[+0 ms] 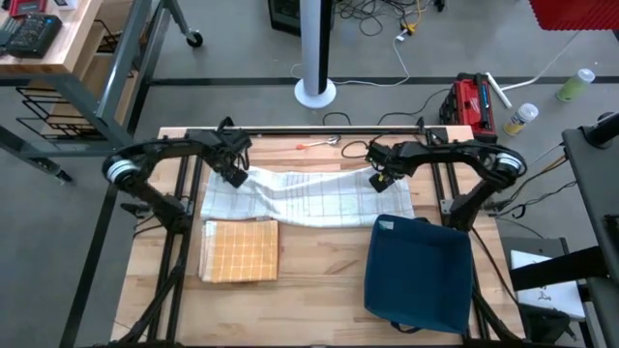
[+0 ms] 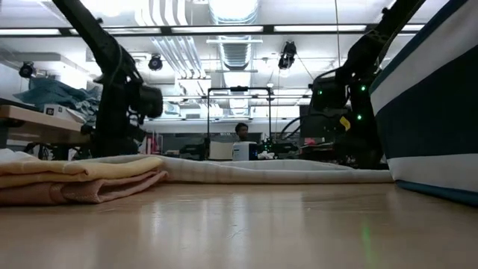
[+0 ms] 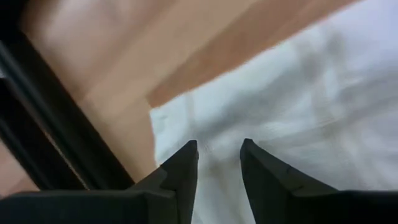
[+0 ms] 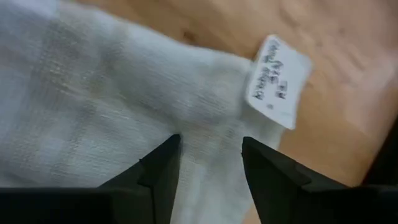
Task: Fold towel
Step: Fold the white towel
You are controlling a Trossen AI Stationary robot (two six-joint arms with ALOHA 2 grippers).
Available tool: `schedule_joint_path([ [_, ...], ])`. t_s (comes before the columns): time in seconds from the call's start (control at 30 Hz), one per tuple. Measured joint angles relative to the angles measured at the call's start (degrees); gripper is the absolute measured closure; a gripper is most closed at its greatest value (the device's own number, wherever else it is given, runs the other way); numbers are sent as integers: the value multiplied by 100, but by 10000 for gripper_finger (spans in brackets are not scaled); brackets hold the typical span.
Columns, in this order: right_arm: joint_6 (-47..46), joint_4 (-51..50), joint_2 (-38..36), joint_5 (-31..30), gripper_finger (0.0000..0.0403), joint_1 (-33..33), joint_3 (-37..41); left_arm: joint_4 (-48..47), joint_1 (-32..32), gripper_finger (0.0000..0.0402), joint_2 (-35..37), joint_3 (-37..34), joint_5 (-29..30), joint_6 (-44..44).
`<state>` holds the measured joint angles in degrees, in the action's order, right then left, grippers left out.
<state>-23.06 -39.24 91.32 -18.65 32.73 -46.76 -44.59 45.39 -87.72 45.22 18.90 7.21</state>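
A white checked towel (image 1: pixel 305 198) lies spread across the far middle of the table, somewhat rumpled, and shows in the low view as a low band (image 2: pixel 261 170). My left gripper (image 1: pixel 235 176) stands open and points steeply down over the towel's far left corner (image 3: pixel 180 115). Its fingers straddle the cloth (image 3: pixel 217 144) there. My right gripper (image 1: pixel 379 180) is open too, over the far right corner, where a white label (image 4: pixel 278 78) sticks out. Cloth shows between its fingers (image 4: pixel 210 140). My left gripper is open over the towel's far left corner (image 3: pixel 205 134), coming from above. I cannot tell whether its fingertips touch the cloth. My right gripper is open over the far right corner beside the label (image 4: pixel 249 118), also from above. Whether it touches cannot be told either.
A folded yellow checked towel (image 1: pixel 239 251) lies near the table's left front. A dark blue bag (image 1: pixel 418 273) sits at the right front, close to the towel's near edge. A small utensil with an orange handle (image 1: pixel 319 143) lies by the far edge. A black frame rail (image 3: pixel 50 118) runs beside the left gripper.
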Motion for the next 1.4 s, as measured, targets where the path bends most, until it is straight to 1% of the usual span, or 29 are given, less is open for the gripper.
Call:
schedule_joint_path([
  [0.1, 97, 55, 331, -87, 241, -15, -26, 16, 11, 295, -311, -2, 6, -55],
  [0.2, 228, 207, 524, -129, 265, -13, -50, 23, 7, 324, -457, 15, 27, -79],
  [0.27, 266, 227, 516, -103, 297, -23, -49, 21, 7, 351, -465, 15, 39, -89],
  [0.33, 320, 248, 368, 26, 338, -21, -19, 15, 9, 381, -364, -2, -2, -93],
  [0.4, 417, 242, 143, 132, 381, -16, 4, 17, 9, 395, -184, -5, -11, -93],
  [0.43, 462, 177, 19, 195, 391, -15, 20, 16, 9, 394, -70, -5, -9, -95],
  [0.5, 486, 155, -300, 193, 394, -17, 25, 22, 9, 391, 186, -5, -9, -99],
  [0.63, 486, 25, -915, 146, 401, -16, 15, 13, -9, 399, 817, 2, -11, -97],
  [0.83, 479, -25, -1931, 105, 402, -19, 9, 3, -22, 400, 1968, 6, -36, -96],
  [0.97, 393, -257, -2489, 76, 403, -17, 4, 16, -22, 401, 2729, 8, -111, -97],
  [1.1, 330, -403, -2879, 63, 403, -20, 4, 99, -42, 401, 3300, 8, -717, -206],
  [1.23, 270, -411, -3060, 63, 403, -22, 13, 113, -169, 401, 3649, 10, -1349, -338],
  [1.33, 291, -419, -3052, 72, 403, -22, 19, 162, -386, 401, 3857, 10, -2043, -500],
  [1.4, 328, -413, -3029, 185, 403, -32, 25, 184, -579, 401, 4003, 10, -2611, -564],
])
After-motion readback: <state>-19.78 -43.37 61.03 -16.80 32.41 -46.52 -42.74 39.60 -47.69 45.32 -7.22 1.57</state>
